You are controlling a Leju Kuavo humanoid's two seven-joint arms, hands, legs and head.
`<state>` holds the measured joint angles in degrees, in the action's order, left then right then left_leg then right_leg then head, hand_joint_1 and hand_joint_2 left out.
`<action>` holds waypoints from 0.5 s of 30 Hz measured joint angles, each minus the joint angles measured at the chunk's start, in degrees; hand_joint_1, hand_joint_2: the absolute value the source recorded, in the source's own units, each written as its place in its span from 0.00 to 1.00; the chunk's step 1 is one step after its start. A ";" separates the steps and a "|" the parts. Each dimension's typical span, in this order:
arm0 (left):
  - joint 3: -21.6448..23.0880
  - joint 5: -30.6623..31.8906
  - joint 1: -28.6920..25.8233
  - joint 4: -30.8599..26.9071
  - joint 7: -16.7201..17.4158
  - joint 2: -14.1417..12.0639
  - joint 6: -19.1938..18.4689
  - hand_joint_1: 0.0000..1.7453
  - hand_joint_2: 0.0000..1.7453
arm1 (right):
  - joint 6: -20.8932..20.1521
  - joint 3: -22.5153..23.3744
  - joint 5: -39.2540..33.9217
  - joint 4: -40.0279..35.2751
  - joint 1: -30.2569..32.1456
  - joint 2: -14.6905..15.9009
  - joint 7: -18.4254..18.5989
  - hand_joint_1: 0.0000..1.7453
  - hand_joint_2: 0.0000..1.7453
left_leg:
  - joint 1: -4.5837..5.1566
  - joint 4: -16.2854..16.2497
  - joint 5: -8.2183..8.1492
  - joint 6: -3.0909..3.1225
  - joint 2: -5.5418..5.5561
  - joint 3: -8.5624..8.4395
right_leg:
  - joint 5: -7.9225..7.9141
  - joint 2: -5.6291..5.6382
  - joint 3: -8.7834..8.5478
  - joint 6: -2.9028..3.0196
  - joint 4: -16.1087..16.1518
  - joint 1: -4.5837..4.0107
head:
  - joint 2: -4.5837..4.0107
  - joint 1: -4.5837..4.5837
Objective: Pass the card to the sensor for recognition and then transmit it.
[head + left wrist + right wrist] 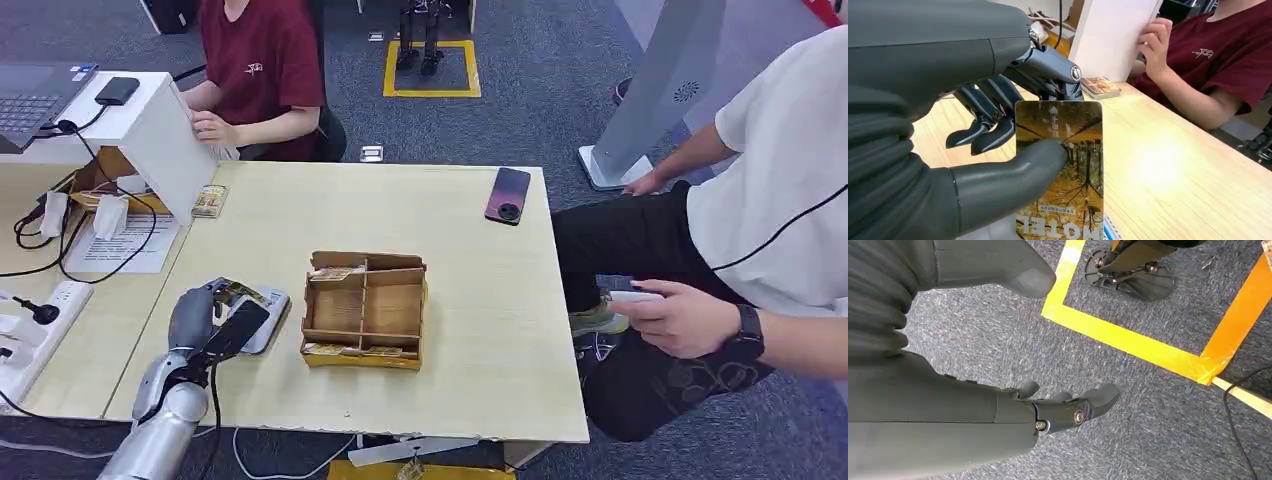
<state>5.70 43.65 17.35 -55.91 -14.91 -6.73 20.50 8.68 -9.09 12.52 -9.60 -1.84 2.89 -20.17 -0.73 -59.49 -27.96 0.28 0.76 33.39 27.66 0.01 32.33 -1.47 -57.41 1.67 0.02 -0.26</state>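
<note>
My left hand pinches a yellow hotel card between its thumb and fingers. In the head view the card is held just over the white sensor pad on the table's left side. A wooden divided box with more cards in its compartments stands to the right of the pad. My right hand hangs over grey carpet, fingers apart and holding nothing.
A person in a red shirt sits behind the table beside a white box. Another person sits at the right, holding a device. A dark phone lies at the far right edge. Cables and a power strip lie left.
</note>
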 joint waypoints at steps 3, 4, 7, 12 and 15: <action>-0.04 0.20 0.04 0.15 0.00 0.00 0.17 1.00 1.00 | 0.00 0.00 0.02 0.00 0.00 0.00 0.00 0.00 1.00 | 0.00 0.00 0.00 0.00 0.00 0.00 | 0.00 0.00 0.00 0.00 0.00 0.00 | 0.00 0.00; -0.04 0.39 0.05 0.20 0.00 0.00 0.22 1.00 1.00 | 0.00 0.02 0.04 0.00 0.00 0.00 0.00 0.00 1.00 | 0.00 0.00 0.00 0.00 0.00 0.00 | 0.00 0.00 0.00 0.00 0.00 0.00 | 0.00 0.00; -0.04 1.51 0.18 0.37 0.61 0.00 0.52 1.00 1.00 | 0.00 0.04 0.11 0.00 0.00 0.00 0.00 0.00 1.00 | 0.00 0.00 0.00 0.00 0.00 0.00 | 0.00 0.00 0.00 0.00 0.00 0.00 | 0.00 0.00; -0.02 4.00 0.59 1.42 1.77 0.04 1.25 1.00 1.00 | -0.02 0.09 0.35 0.00 -0.01 0.00 -0.02 0.00 1.00 | 0.00 0.00 0.00 0.00 0.00 -0.01 | 0.00 0.00 0.00 0.00 0.00 0.00 | 0.00 0.00; -0.02 5.62 0.91 2.47 2.43 0.07 1.97 1.00 1.00 | -0.18 0.11 0.66 0.00 -0.02 0.00 -0.20 0.00 1.00 | 0.00 0.00 0.00 0.00 0.00 -0.01 | 0.00 0.00 0.00 0.00 0.00 0.00 | 0.00 -0.02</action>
<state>5.68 49.27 18.26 -53.44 -12.48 -6.67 22.47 8.50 -8.98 13.18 -9.60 -1.86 2.89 -20.37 -0.73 -59.49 -27.96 0.28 0.76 33.38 27.66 0.01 32.33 -1.47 -57.41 1.67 0.02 -0.28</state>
